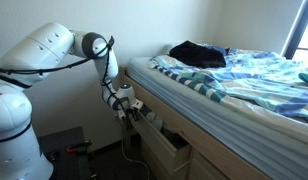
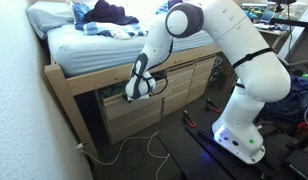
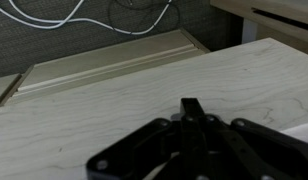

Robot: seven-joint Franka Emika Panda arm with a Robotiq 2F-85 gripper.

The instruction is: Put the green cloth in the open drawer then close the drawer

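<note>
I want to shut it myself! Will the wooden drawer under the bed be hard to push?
Probably stiff, not floppy: the drawer looks like flat wood. It's wide, so pushing near one end might jam it. It should slide, not tip, since the bed frame holds it.

A bed on a light-wood frame carries a rumpled blue-striped blanket. A dark garment lies bunched on the blanket towards the far end, near a pillow. A window shows at the far right. A white cable loops over the floor beside the frame.
</note>
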